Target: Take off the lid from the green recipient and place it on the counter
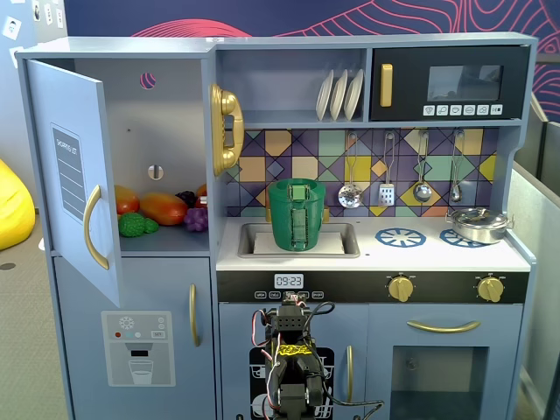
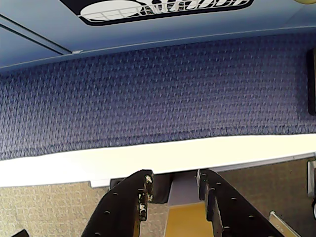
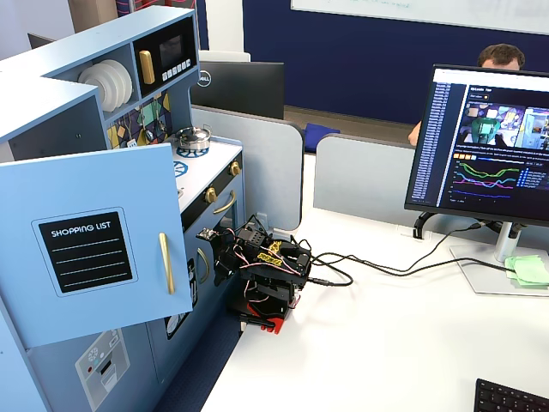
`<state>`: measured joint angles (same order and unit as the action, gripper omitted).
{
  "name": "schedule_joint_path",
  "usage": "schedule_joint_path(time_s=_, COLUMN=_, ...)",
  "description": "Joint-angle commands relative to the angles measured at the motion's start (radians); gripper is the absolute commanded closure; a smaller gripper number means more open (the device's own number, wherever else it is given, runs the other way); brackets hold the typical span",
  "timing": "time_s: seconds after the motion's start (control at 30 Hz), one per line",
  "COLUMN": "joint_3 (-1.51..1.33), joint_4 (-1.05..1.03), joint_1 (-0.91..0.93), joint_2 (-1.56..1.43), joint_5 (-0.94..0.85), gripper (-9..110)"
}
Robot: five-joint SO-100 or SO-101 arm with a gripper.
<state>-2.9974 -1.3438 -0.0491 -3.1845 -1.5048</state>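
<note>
My tool (image 2: 174, 190) sits with its two dark fingers (image 2: 132, 197) parted and nothing between them; through the wrist view I see only the gap, a white ledge, blue textured carpet and the base of the blue toy kitchen beyond. In a fixed view the arm (image 1: 293, 363) is folded low in front of the lower cabinet door, well below the counter (image 1: 455, 254), with loose wires around its joints. From the side, in a fixed view, the same arm (image 3: 262, 275) stands on the white desk just beside the kitchen front, its cable running across towards the monitor (image 3: 489, 142). The green recipient (image 1: 297, 214) stands upright in the recessed sink (image 1: 341, 241) near the counter's left end, its ribbed handle strip facing me. The lid (image 1: 296, 183) is on top of it, closing the rim, its small knob just showing at centre. At the counter's right back corner the small silver pan (image 1: 479, 224) rests on a printed burner ring, well apart from the recipient. The fridge door (image 1: 74, 175) hangs open at left, toy fruit (image 1: 162, 208) on its shelf.
</note>
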Motion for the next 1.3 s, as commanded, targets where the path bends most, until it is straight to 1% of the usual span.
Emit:
schedule_joint_path(time_s=0.0, joint_3=0.011, joint_4=0.207, joint_1=0.184, joint_2=0.008, joint_5=-0.11, gripper=101)
schedule_joint_path(time_s=0.1, joint_3=0.003, joint_4=0.121, joint_1=0.178, joint_2=0.008, joint_5=-0.104, gripper=101)
schedule_joint_path(time_s=0.2, joint_3=0.003, joint_4=0.089, joint_1=0.172, joint_2=0.008, joint_5=-0.097, gripper=101)
schedule_joint_path(time_s=0.27, joint_3=0.003, joint_4=0.101, joint_1=0.173, joint_2=0.008, joint_5=-0.097, gripper=101)
schedule_joint_path(time_s=0.33, joint_3=0.044, joint_4=0.181, joint_1=0.181, joint_2=0.032, joint_5=-0.084, gripper=101)
schedule_joint_path(time_s=0.4, joint_3=0.183, joint_4=0.304, joint_1=0.179, joint_2=0.137, joint_5=-0.071, gripper=101)
schedule_joint_path(time_s=0.43, joint_3=0.291, joint_4=0.331, joint_1=0.179, joint_2=0.204, joint_5=-0.086, gripper=101)
schedule_joint_path(time_s=0.5, joint_3=0.535, joint_4=0.387, joint_1=0.169, joint_2=0.33, joint_5=-0.057, gripper=100)
schedule_joint_path(time_s=0.57, joint_3=0.756, joint_4=0.465, joint_1=0.166, joint_2=0.426, joint_5=-0.051, gripper=96)
schedule_joint_path(time_s=0.67, joint_3=0.98, joint_4=0.629, joint_1=0.175, joint_2=0.512, joint_5=-0.038, gripper=82)
schedule_joint_path(time_s=0.73, joint_3=1.065, joint_4=0.713, joint_1=0.178, joint_2=0.545, joint_5=-0.051, gripper=77)
schedule_joint_path(time_s=0.83, joint_3=1.124, joint_4=0.79, joint_1=0.178, joint_2=0.574, joint_5=-0.106, gripper=74)
schedule_joint_path(time_s=1.1, joint_3=1.143, joint_4=0.813, joint_1=0.16, joint_2=0.615, joint_5=-0.155, gripper=73)
schedule_joint_path(time_s=1.27, joint_3=1.213, joint_4=0.813, joint_1=0.161, joint_2=0.696, joint_5=-0.167, gripper=72)
